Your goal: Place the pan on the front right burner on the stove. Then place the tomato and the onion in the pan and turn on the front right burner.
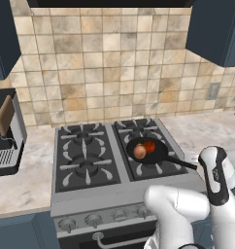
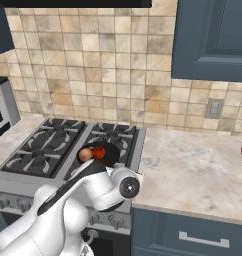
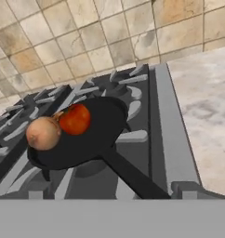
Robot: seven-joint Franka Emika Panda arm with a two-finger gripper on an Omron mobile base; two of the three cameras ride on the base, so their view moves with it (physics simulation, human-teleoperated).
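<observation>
Both tomato (image 3: pixel 75 119) and onion (image 3: pixel 43 133) touching inside pan (image 3: pixel 86 139) on stove (image 1: pixel 85 189)

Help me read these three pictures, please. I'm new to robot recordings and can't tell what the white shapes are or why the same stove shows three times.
The white shapes are one robot arm in a rendered kitchen. Two pictures come from cameras on its base, behind the arm to its left and right, so they show the same stove from two sides. The third comes from a camera on the hand, looking along the end effector, which is why it sits so close and tilted.

On the front right burner lies a black pan, its long handle pointing toward the robot. In the pan are a red tomato and a brownish onion, side by side. Pale stone counter lies on either side of the stove, with silver knobs along its front.

The end effector is open and holds nothing.
</observation>
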